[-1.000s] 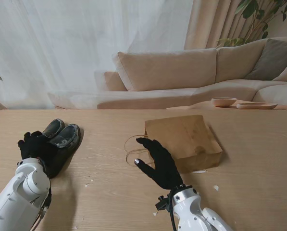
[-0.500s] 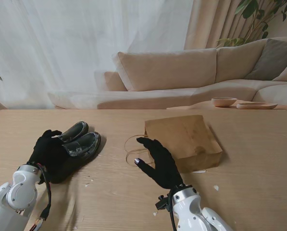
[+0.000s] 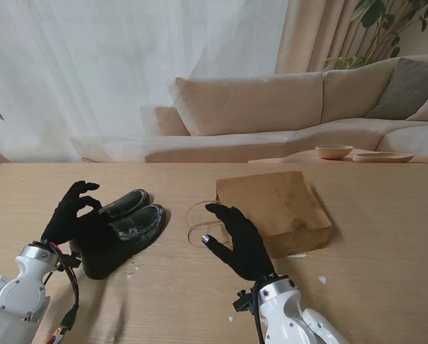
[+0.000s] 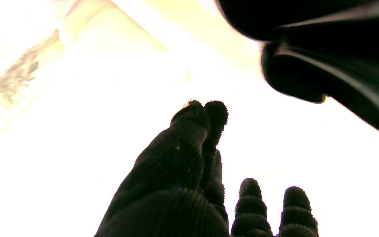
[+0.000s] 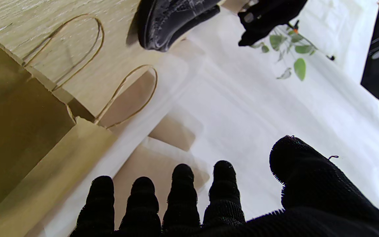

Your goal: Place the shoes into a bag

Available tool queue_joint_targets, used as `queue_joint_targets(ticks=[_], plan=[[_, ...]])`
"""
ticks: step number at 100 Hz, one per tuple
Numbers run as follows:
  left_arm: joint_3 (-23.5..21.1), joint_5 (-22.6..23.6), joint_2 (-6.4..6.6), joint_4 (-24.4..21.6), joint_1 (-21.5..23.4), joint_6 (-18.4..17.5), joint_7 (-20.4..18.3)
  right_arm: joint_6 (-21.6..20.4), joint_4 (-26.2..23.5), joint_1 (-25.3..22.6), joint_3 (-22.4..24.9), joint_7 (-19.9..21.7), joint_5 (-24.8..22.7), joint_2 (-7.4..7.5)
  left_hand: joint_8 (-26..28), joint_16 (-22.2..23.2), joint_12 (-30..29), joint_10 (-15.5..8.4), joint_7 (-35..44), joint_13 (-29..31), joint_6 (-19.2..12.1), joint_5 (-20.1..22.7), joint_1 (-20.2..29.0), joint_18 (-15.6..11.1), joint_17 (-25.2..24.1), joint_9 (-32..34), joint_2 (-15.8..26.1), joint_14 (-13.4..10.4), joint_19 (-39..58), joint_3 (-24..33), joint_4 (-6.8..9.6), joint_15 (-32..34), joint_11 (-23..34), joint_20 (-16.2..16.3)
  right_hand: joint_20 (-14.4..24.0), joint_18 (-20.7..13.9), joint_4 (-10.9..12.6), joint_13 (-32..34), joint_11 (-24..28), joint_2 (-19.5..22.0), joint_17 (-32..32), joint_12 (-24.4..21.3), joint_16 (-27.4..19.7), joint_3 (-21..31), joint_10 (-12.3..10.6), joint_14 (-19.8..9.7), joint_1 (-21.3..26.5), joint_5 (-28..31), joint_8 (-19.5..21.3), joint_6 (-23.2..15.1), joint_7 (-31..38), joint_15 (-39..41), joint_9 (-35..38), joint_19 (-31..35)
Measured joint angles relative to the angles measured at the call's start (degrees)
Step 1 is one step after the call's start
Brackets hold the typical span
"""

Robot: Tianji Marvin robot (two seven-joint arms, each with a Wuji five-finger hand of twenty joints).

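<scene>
Both forearms were cut off by the near edge of the stand view. The left wrist view was washed out almost to white, so only dark silhouettes showed there: glove fingers (image 4: 189, 158) and part of the shoes; no table detail could be made out. The right wrist view was sharper and showed the bag, its handles, the shoes and the left glove besides the fingers of its own hand.

The right hand (image 3: 239, 240) hovered near me at table centre, fingers spread apart and holding nothing, palm to the left. Its fingertips were over the bag's handles (image 3: 199, 222), thin loops lying flat on the wood; they did not touch the loops.

The left hand (image 3: 74, 215) was on the left, at the heel end of the shoes (image 3: 124, 229). Thumb and index were curled in the air with a gap between them, clear of the leather; the other fingers were hidden behind the hand, so whether it gripped the heels could not be told. The black pair lay side by side on the table (image 3: 371, 287), toes pointing toward the bag, near its handles but apart from them.

The paper bag (image 3: 274, 208) lay flat on its side just beyond the right hand, mouth facing the shoes. Small white crumbs (image 3: 321, 279) lay near its near edge.

Farther off stood a beige sofa (image 3: 271, 107).
</scene>
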Motion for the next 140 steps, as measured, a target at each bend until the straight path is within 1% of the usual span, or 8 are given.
queue_joint_targets(ticks=[10,28,42,56,63,74,93,140], plan=[[-0.01,-2.18,0.00,-0.23,0.02,-2.47,-0.47,0.49,-0.55,-0.40,0.60,1.01,-1.08,0.20,0.15,1.28,0.01,0.00,0.00,0.00,-0.01,0.00,-0.02,0.10,-0.04,0.06,0.01,0.01,0.92,0.00,0.00,0.18,0.05,1.61,0.00,0.00,0.00,0.00,0.00,0.00,0.01,0.00,0.00,0.02,0.00,0.00,0.00,0.00,0.00,0.01,0.02,0.00,0.00,0.00],[-0.65,-1.11,-0.01,-2.68,1.38,-1.51,-0.52,1.38,-1.47,-0.91,1.05,1.65,-2.38,0.67,0.16,2.55,0.01,-0.01,0.00,0.00,-0.02,0.00,-0.03,0.64,-0.15,0.71,0.01,0.10,1.32,0.01,0.00,0.18,0.14,2.74,0.00,0.00,0.00,0.00,0.00,-0.04,0.34,0.00,0.04,0.04,0.00,0.00,0.01,0.00,0.00,0.05,0.60,0.10,0.00,0.00],[-1.46,3.17,0.18,-7.68,3.78,6.74,-0.98,1.51,-1.61,-0.92,1.09,1.53,-2.99,0.71,-0.58,2.56,0.01,-0.01,-0.35,0.00,-0.02,0.00,-0.04,0.65,-0.16,0.71,0.02,0.72,1.32,0.32,0.00,0.18,0.14,2.75,0.00,0.00,0.00,0.00,0.49,-0.10,0.56,0.21,0.06,0.06,0.00,0.00,0.11,0.00,0.00,0.06,0.62,0.23,0.03,0.00],[-1.73,9.38,0.58,-10.71,5.51,10.52,-0.36,1.81,-1.60,-0.70,1.16,1.97,-2.79,0.76,-9.67,2.56,0.01,-0.01,-1.94,0.00,-2.90,-0.99,-0.14,0.74,-0.13,0.42,0.03,1.14,1.23,0.62,0.12,0.18,0.04,2.06,0.00,0.00,0.00,0.00,0.64,-0.10,0.57,0.54,0.07,0.06,0.00,0.00,0.15,0.00,0.00,0.06,0.65,0.52,0.04,0.02],[-1.78,12.34,0.96,-13.29,6.71,15.70,-1.47,1.84,-1.43,-0.50,1.08,1.81,-2.55,0.75,-12.63,-0.45,-0.60,-0.01,-5.67,0.00,-5.54,-4.53,-1.21,0.67,-0.05,-1.50,-0.33,1.05,0.55,2.78,0.24,0.21,-1.64,-0.27,0.00,0.00,0.00,0.00,0.64,-0.10,0.57,0.55,0.07,0.06,0.00,0.00,0.16,0.00,0.00,0.07,0.66,0.69,0.04,0.02],[-2.28,18.82,2.11,-17.98,8.55,22.80,-8.10,1.75,-1.02,-0.39,1.04,0.83,-1.85,0.60,-14.87,-4.69,-1.37,-0.01,-10.56,0.00,-5.88,-7.71,-10.61,0.63,0.20,-2.33,-2.13,0.62,-0.14,10.75,0.51,-0.13,-5.38,-4.00,0.00,0.01,0.00,0.00,0.65,-0.10,0.57,0.55,0.07,0.06,0.00,0.00,0.17,0.00,0.00,0.07,0.68,0.69,0.04,0.02],[-0.37,25.94,3.91,-20.16,9.04,30.88,-11.87,1.02,-0.83,-0.76,1.73,0.70,-1.71,0.48,-19.42,-8.33,-1.79,0.01,-17.61,0.00,-4.45,-11.09,-25.43,0.60,0.52,-2.97,-2.75,0.56,-0.90,21.02,0.51,-0.92,-9.09,-6.79,0.00,0.02,0.00,0.00,0.66,-0.11,0.58,0.56,0.07,0.07,0.00,0.00,0.18,0.00,0.00,0.10,0.71,0.71,0.04,0.02],[6.04,34.06,5.52,-21.34,4.67,41.21,-22.06,-0.14,-2.12,-2.94,3.49,-0.77,-1.62,0.33,-22.78,-12.27,-1.81,0.01,-22.51,0.00,-5.01,-13.24,-36.02,0.47,0.69,-4.26,-6.92,-0.07,-1.48,25.05,0.51,-1.51,-13.37,-8.19,0.01,0.04,0.00,0.00,0.67,-0.12,0.58,0.55,0.08,0.07,0.00,0.00,0.18,0.00,0.00,0.12,1.29,0.71,0.04,0.02]])
